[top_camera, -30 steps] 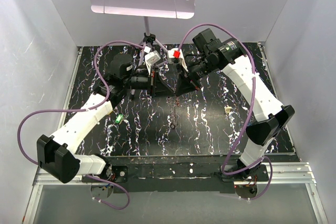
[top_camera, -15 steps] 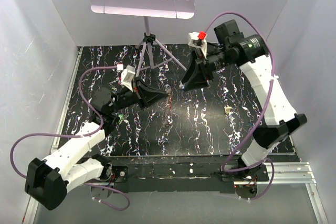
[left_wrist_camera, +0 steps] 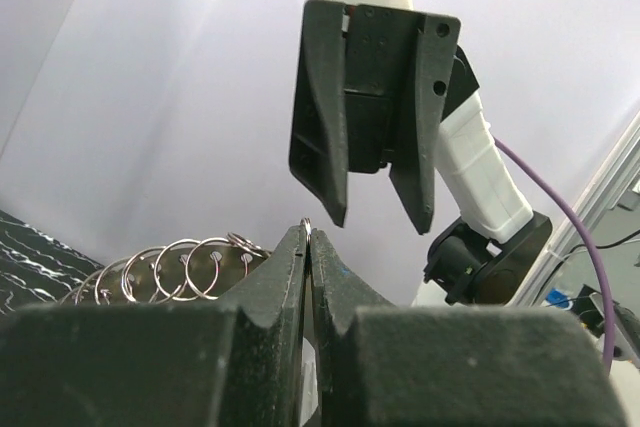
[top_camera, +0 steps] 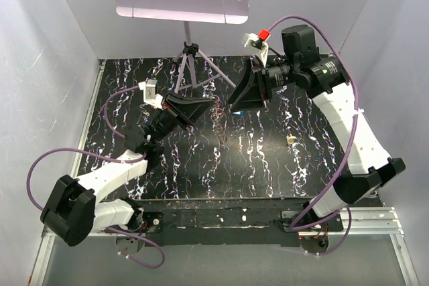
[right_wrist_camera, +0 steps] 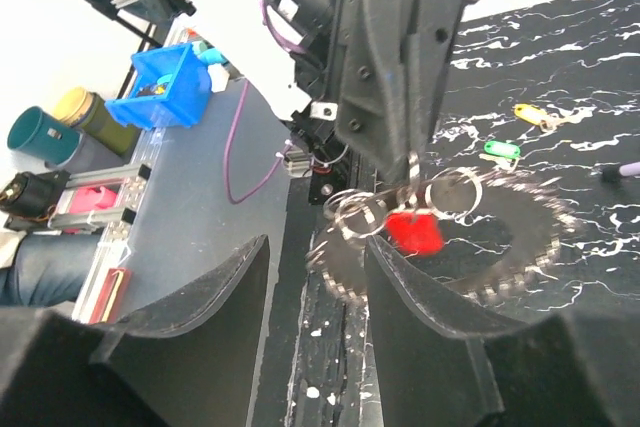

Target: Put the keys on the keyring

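Both arms have risen in front of the music stand (top_camera: 190, 50) at upper centre of the overhead view, and the right gripper (left_wrist_camera: 378, 219), shut a second ago, now stands with jaws parted and empty. The left gripper (left_wrist_camera: 308, 239) is fully closed, pinching the thin wire of the keyring (right_wrist_camera: 500, 247) at its tips. That ring hangs below them, clear of the table (top_camera: 268, 165), a little above centre in the overhead view. A red key (right_wrist_camera: 413, 232) appears to hang on it among small loops, though blur prevents confirmation. Governing relation for the next move: the ring lies directly ahead of the right gripper's parted jaws, near but not touching, its flat face turned obliquely toward them. Loose items on the table: a green key (right_wrist_camera: 500, 150) and a yellow key (right_wrist_camera: 530, 114) at upper right of the right wrist view, beyond the ring; a cream key (top_camera: 291, 140) at right centre overhead, nearer the right arm. No brand, label or writing is legible.
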`<action>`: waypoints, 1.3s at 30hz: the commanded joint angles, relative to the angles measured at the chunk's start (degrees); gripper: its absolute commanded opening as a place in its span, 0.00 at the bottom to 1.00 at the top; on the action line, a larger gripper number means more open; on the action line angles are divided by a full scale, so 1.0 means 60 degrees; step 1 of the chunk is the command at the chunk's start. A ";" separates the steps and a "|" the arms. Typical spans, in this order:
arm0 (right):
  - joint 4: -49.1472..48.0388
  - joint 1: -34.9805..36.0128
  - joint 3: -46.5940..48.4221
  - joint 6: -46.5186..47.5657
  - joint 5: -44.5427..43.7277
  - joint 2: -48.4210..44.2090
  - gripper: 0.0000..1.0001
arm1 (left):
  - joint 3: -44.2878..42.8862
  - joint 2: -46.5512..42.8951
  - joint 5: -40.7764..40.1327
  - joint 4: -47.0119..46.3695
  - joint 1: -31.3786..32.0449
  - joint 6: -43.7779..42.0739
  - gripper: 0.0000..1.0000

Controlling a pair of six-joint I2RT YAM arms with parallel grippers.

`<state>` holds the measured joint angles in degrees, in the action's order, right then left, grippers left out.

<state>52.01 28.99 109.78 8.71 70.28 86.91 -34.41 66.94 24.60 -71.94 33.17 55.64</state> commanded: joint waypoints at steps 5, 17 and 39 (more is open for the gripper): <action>-0.1271 0.0017 0.0395 -0.0939 -0.0654 0.0397 0.48 | -0.0212 0.0138 -0.0497 -0.1457 0.0273 0.0249 0.00; -0.1256 0.0046 0.0014 -0.0748 -0.0727 0.0485 0.43 | -0.0241 0.0138 -0.0438 -0.1413 0.0273 0.0219 0.00; -0.1110 0.0324 0.0029 -0.0514 -0.0757 0.0676 0.19 | -0.0241 0.0080 -0.0525 -0.1252 0.0287 0.0132 0.00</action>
<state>46.41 30.46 109.78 4.89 63.83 91.88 -34.44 68.90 23.07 -73.78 34.63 56.80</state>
